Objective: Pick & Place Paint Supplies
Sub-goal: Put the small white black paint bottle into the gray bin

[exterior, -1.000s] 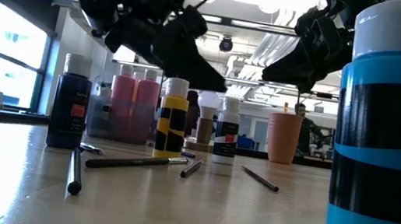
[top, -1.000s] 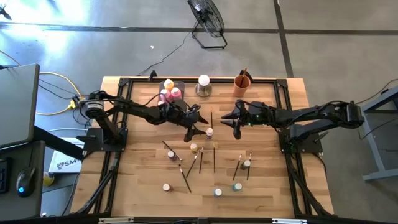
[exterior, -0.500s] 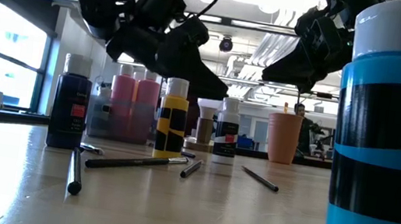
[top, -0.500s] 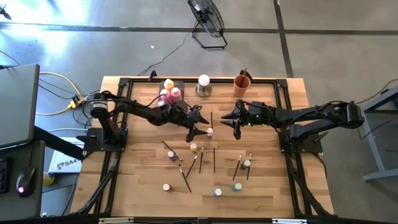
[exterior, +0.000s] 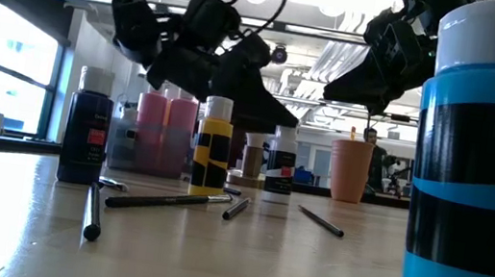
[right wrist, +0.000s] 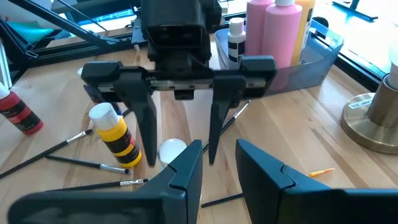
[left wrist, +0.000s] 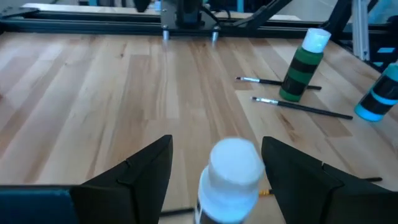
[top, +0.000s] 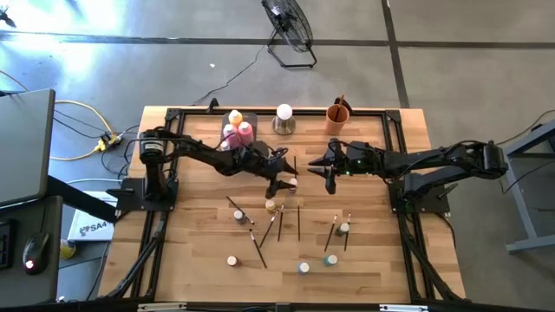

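White-capped bottle (left wrist: 233,168) stands between the left gripper's (top: 284,184) wide jaws, ungripped.

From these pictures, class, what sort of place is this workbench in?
Probably a robotics lab or workshop: two arms bolted to a wooden table, bare concrete floor with a standing fan, and strip ceiling lights behind.

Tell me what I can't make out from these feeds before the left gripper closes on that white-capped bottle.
- White-capped bottle, left wrist view: body and label cut off by the frame's bottom edge, cap blurred; colour unknown.
- Same bottle, right wrist view: only the cap shows; the right gripper fingers hide its base.
- Grey tray, high view: bottle labels unreadable.
- Low view: the blue bottle blocks the table's right side.
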Tool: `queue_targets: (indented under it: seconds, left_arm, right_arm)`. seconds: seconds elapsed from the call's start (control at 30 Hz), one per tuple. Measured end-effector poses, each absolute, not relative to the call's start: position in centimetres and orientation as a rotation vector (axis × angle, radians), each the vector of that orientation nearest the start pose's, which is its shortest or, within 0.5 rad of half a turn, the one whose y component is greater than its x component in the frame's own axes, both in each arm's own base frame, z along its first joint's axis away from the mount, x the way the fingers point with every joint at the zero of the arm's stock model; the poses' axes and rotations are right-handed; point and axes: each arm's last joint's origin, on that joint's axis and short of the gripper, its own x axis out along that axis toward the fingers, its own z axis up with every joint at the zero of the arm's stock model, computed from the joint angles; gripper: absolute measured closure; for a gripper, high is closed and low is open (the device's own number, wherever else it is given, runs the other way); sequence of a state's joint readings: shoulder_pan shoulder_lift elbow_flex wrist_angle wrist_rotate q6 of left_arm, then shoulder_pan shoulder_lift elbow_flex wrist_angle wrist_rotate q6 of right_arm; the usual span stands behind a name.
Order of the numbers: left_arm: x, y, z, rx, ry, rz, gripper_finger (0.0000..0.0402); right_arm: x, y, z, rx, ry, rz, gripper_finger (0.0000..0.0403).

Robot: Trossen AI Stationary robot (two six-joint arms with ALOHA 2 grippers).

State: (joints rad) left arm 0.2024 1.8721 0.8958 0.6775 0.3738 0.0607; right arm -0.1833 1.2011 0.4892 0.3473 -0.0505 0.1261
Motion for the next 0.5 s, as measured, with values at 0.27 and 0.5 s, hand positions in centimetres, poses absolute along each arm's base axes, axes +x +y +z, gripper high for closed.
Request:
queue_targets:
  seconds: [0.27,0.5]
  left_arm:
    - [38.15,6.67,15.72,-0.062,0.360,-0.203,0.0160]
    - [38.16,6.66,15.68,-0.071,0.371,-0.208,0.0160]
  right_arm:
    - [23.59,-4.22,20.06,0.167,0.354,-0.154,0.0312]
    - [23.59,-4.22,20.06,0.167,0.354,-0.154,0.0312]
